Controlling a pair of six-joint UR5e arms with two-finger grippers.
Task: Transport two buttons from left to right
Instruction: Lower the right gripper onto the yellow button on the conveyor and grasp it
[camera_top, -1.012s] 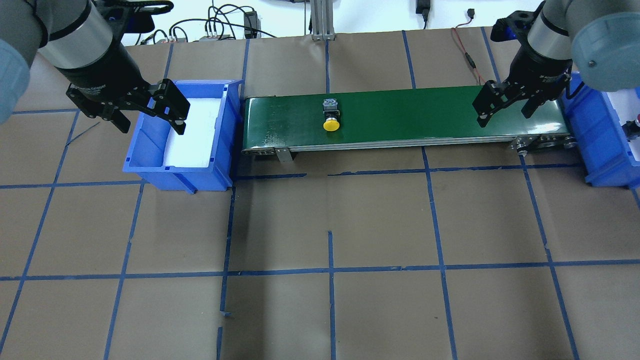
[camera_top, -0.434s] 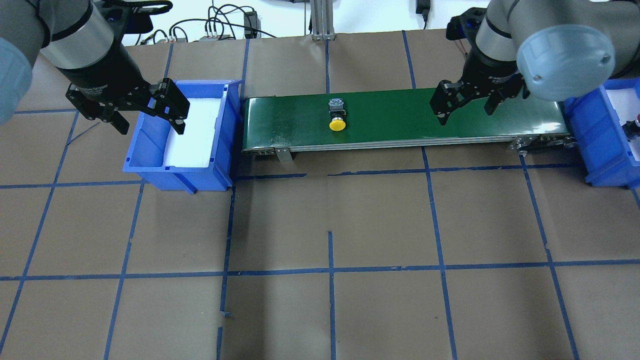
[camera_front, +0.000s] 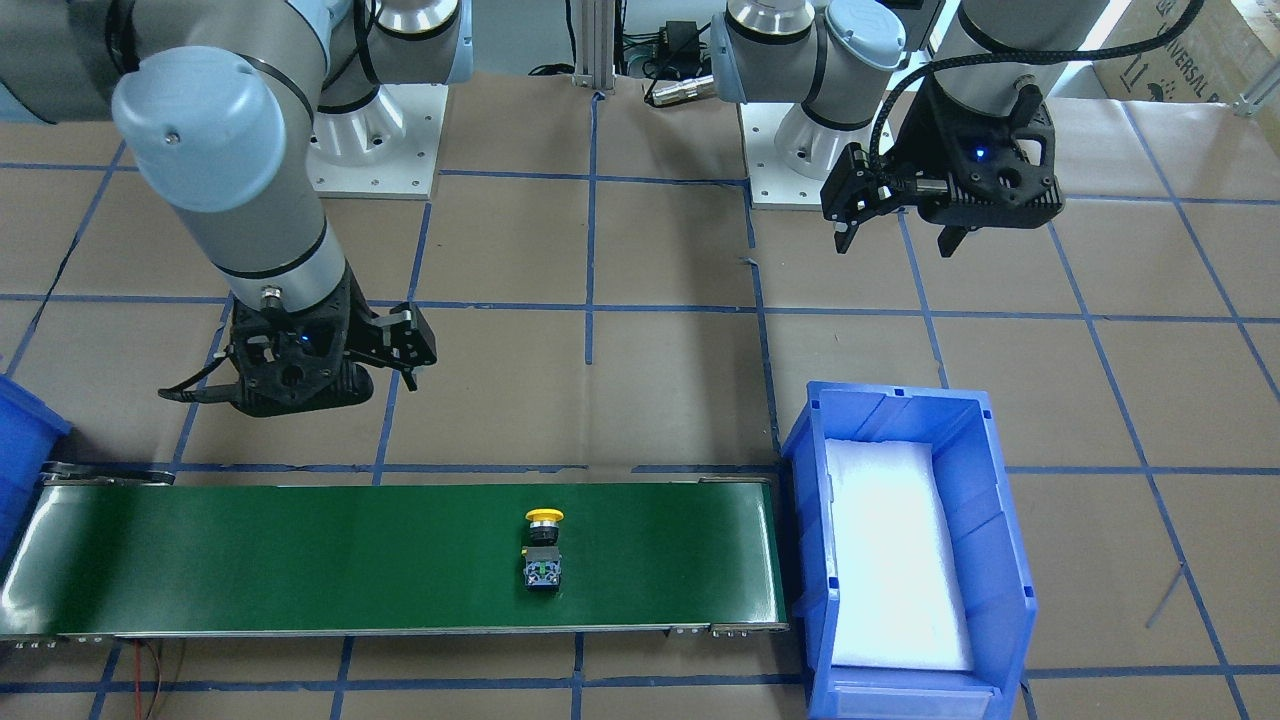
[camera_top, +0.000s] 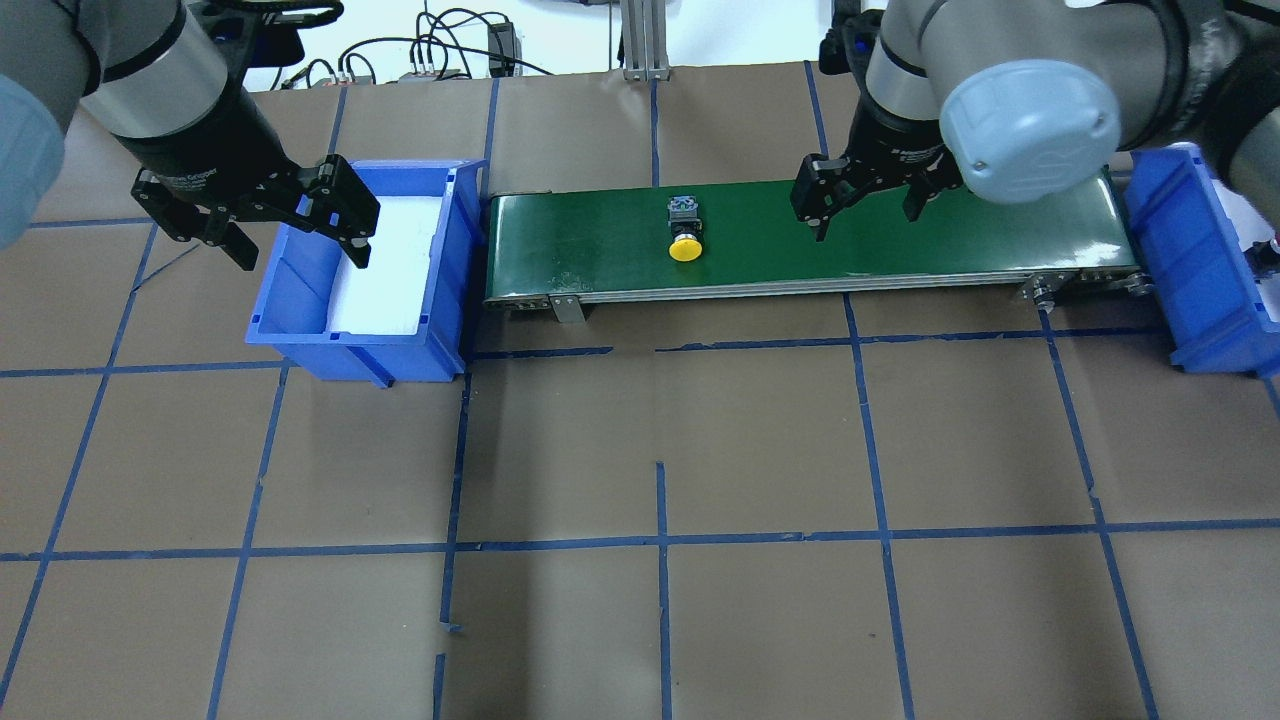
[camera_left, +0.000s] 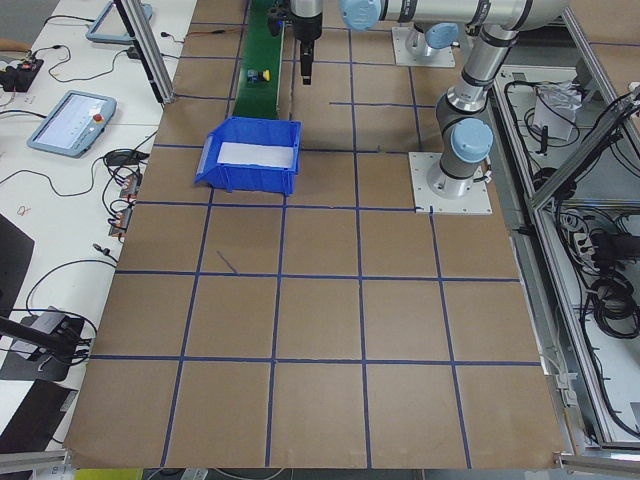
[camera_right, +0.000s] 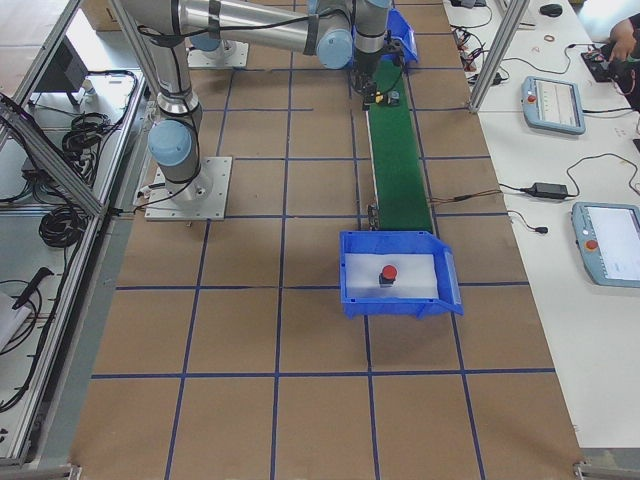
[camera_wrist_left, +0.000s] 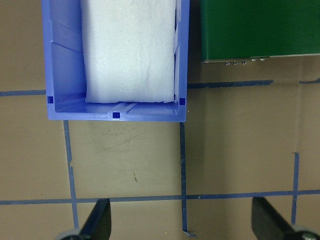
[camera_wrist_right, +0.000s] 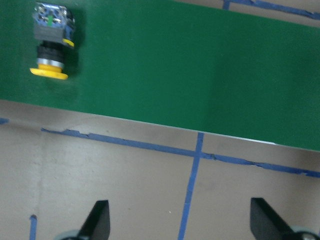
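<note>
- The yellow-capped push-button on a black-grey body (camera_top: 684, 232) lies on its side near the middle of the green conveyor belt (camera_top: 960, 240). It has drifted slightly toward the belt's right end.
- The right gripper (camera_top: 866, 222) has travelled from the belt's right end toward this button. It now hangs over the floor just beside the belt, fingers down, jaws wide and empty, near the button but apart. A pickup appears to be in preparation.
- The red mushroom-capped push-button (camera_right: 388, 273) already rests in the blue plastic right bin (camera_right: 400, 305), so half the task seems done.
- The left gripper (camera_top: 300, 245) is unmoved, wide and empty, over the floor beside the foam-lined blue left bin (camera_top: 350, 355).
</note>
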